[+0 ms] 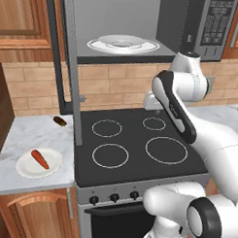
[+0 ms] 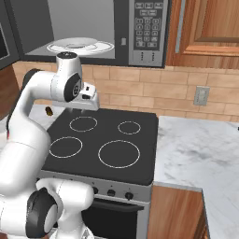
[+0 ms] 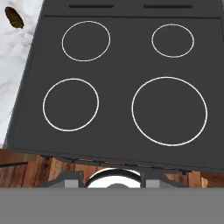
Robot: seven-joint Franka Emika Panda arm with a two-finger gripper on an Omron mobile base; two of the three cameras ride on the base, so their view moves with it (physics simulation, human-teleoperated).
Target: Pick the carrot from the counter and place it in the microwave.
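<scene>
**Carrot on plate, arm above stove**

At far left, the carrot lies on a white plate, which sits on the marble counter. Near the back of that counter lies a small dark brown item, just beside the black stove top. Above, the microwave stands with its door swung open; the glass turntable inside holds a plate. The gripper hangs over the rear of the stove, well apart from the carrot. Whether its jaws are parted or closed cannot be told.
</scene>
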